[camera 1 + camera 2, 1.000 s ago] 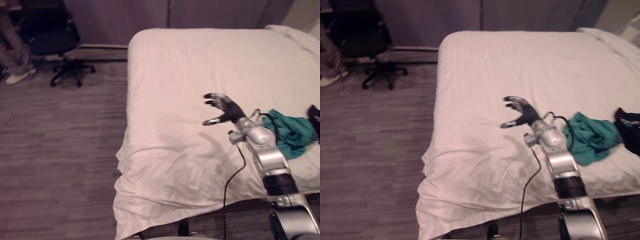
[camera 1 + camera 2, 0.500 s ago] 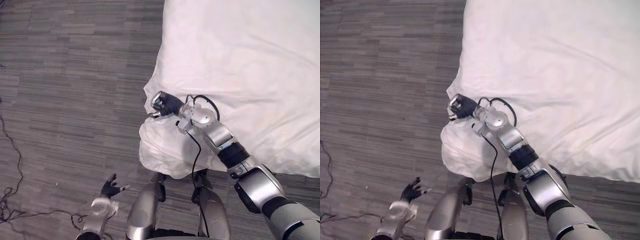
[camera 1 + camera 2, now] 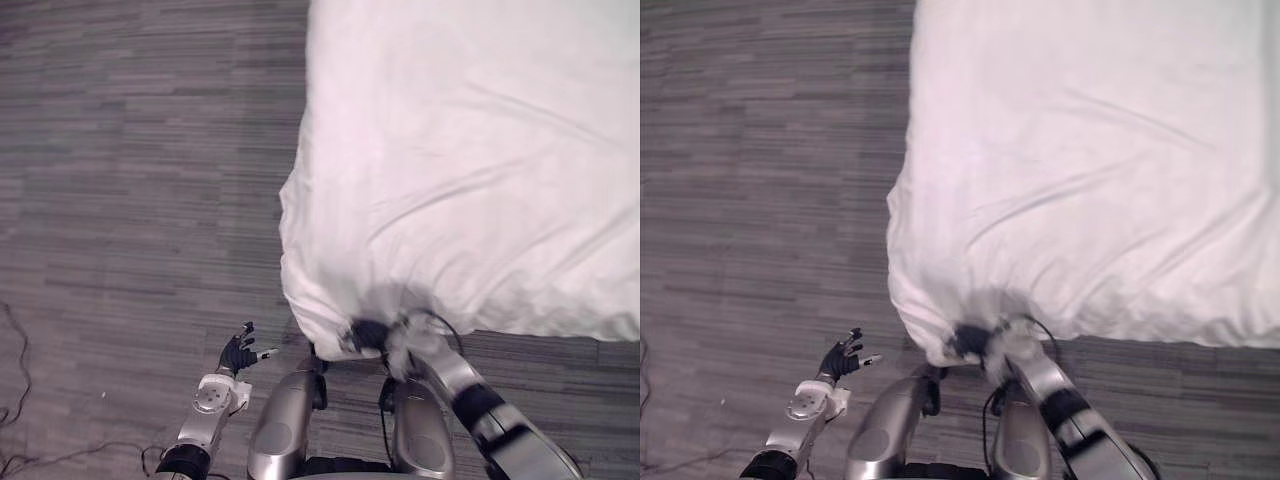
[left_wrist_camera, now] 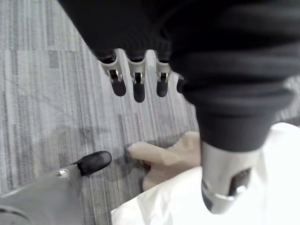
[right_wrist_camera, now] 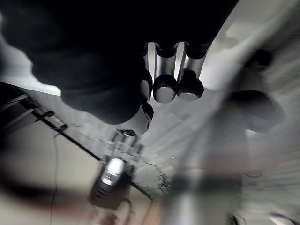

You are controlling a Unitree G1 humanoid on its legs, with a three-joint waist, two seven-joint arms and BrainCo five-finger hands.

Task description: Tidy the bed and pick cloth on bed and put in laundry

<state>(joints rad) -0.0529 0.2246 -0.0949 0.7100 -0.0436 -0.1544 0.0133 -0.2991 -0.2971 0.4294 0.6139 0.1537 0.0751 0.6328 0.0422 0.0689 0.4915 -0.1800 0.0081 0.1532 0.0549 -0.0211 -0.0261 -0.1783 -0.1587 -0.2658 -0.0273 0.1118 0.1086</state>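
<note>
The bed's white sheet [image 3: 450, 150] fills the upper right of both eye views, its near left corner [image 3: 300, 315] hanging over the floor. My right hand [image 3: 366, 335] is at the lower hem of that corner, fingers [image 5: 166, 86] curled. Creases in the sheet run towards the hand, so it seems shut on the cloth. My left hand [image 3: 238, 352] hovers low over the carpet to the left of the bed, apart from the sheet, with its fingers [image 4: 136, 86] straight and spread.
Grey striped carpet [image 3: 130, 200] covers the floor left of and in front of the bed. The sheet's front hem [image 3: 520, 325] hangs along the bed's near edge. In the left wrist view a beige shape [image 4: 164, 161] lies on the floor beside white cloth.
The view has shifted between frames. My right hand has dropped from the top of the sheet corner to its lower hem, drawing creases towards it. My left hand has risen slightly.
</note>
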